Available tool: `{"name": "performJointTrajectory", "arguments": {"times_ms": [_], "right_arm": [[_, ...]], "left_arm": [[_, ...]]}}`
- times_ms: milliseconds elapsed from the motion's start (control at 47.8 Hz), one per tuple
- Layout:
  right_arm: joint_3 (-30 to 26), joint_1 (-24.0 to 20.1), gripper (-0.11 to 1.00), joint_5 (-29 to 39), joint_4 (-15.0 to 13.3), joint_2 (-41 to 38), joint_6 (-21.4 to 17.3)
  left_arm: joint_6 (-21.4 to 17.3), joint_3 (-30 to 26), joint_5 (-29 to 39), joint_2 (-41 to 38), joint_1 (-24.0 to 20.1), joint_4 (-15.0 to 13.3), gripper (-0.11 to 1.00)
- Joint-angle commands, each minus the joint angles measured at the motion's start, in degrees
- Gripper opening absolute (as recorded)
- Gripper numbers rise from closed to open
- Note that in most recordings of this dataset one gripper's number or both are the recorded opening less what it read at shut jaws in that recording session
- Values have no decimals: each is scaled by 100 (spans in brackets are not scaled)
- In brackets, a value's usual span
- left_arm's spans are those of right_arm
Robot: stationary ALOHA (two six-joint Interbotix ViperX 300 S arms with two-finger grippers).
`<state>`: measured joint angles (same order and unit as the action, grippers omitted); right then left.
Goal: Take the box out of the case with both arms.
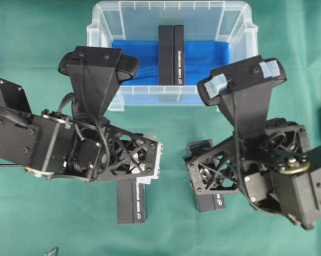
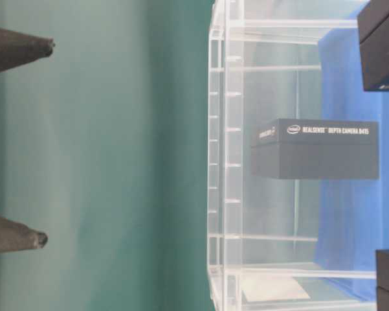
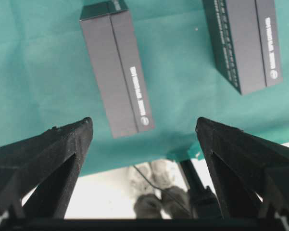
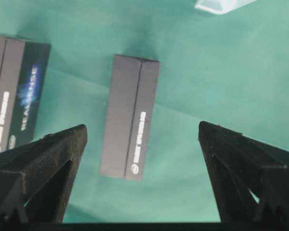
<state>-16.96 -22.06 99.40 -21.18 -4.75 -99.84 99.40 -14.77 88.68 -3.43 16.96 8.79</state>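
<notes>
Clear plastic case [image 1: 103, 40] holds one black box [image 1: 171, 54].
We see both grippers [image 3: 144, 126] [image 4: 142, 128] spread wide, gripping nothing.

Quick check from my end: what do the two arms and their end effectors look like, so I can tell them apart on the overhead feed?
Both arms are black, with skeletal truss-like frames, screw heads and black cables. The left arm has a white plate at its wrist and a plain black camera bar. The right arm has pale-blue tape patches on its bar. Each end effector's fingers are black, tapered wedges with a rough, matte surface.
</notes>
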Motion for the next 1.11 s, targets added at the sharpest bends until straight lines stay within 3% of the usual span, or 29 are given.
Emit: {"name": "performJointTrajectory", "arguments": {"times_ms": [0, 125, 356, 439, 920, 1088], "right_arm": [[-105, 9, 91, 35, -18, 202, 18], [-88, 9, 91, 132, 53, 202, 62], [193, 0, 90, 1063, 703, 431, 299], [396, -44, 90, 1195, 791, 598, 237], [2101, -229, 90, 615, 835, 2039, -202], [2417, -255, 90, 439, 844, 2373, -272]], "left_arm": [[-9, -53, 0, 141, -18, 26, 89], [-70, -26, 0, 158, 0, 9, 89], [-9, 448, 255, 536, 123, -79, 89], [123, 712, 272, 782, 211, -79, 89], [1230, 2426, 229, 2206, 809, -88, 89], [1301, 2654, 211, 2408, 861, -88, 89]]}}
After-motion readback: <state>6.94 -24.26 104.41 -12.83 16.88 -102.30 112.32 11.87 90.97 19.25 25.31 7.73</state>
